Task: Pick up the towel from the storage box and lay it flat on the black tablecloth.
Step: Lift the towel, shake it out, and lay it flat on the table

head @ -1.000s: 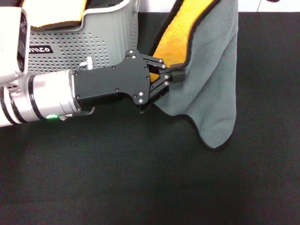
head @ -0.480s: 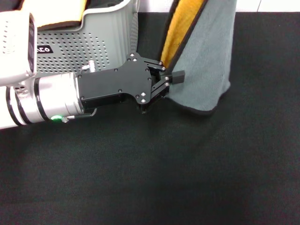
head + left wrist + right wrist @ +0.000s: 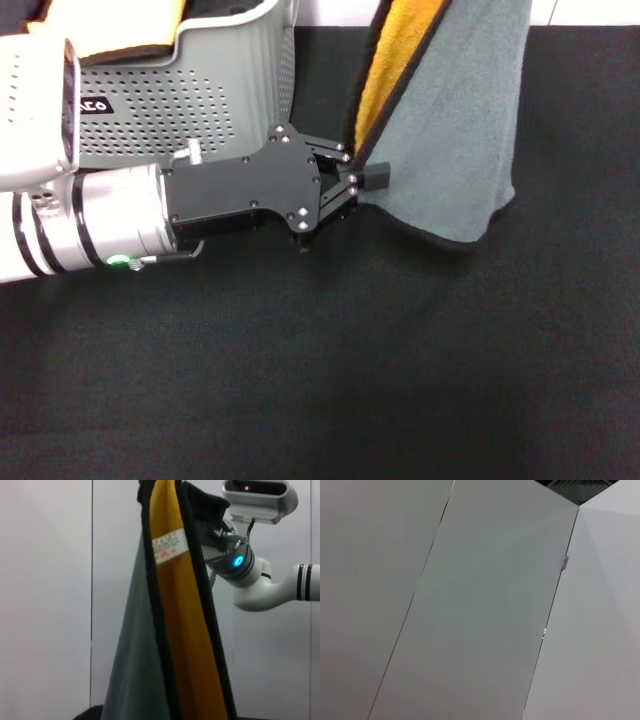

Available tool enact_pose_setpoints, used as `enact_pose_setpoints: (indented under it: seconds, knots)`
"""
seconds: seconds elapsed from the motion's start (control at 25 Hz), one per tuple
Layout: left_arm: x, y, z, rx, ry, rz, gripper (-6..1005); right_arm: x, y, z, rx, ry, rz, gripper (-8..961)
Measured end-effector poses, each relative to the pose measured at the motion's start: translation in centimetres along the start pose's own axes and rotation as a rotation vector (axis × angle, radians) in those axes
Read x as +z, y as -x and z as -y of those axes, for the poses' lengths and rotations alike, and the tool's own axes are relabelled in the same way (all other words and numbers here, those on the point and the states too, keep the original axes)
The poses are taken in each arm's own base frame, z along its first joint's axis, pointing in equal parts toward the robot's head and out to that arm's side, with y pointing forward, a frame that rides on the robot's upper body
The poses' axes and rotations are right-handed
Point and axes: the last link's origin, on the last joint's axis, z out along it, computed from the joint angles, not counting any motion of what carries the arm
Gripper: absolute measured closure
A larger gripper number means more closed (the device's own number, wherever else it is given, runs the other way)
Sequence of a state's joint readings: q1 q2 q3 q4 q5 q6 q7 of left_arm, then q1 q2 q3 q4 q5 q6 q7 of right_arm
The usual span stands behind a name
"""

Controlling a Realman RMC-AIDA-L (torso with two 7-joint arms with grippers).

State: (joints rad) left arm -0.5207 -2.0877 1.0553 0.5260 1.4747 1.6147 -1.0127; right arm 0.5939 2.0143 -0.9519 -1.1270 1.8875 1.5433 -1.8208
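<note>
Storage box [image 3: 180, 95]: seen at the table's far-left corner, a yellow-orange cloth [image 3: 120, 35] lying in it.
Left gripper [image 3: 355, 180]: reached in from the left edge, its fingers set narrow about the towel's dark-edged side; a firm pinch cannot be confirmed.
Towel [image 3: 450, 130]: hung folded above the black tablecloth [image 3: 320, 380] near the far edge, grey face outward, orange face [image 3: 185, 645] inward.
Handling: judged soft, light and limp; best taken at two corners of the edging so it can be spread.
Right gripper [image 3: 202, 507]: seen high up, gripping the towel's top.
</note>
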Motion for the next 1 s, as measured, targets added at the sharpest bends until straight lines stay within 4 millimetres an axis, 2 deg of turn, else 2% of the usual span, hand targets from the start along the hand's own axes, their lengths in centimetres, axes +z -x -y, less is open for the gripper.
enact_pose_setpoints:
  seconds: [1.0]
  knots:
    - [-0.01, 1.01, -0.62, -0.026, 0.010, 0.021, 975, -0.90, 0.34, 0.00, 0.011, -0.031, 0.037, 933]
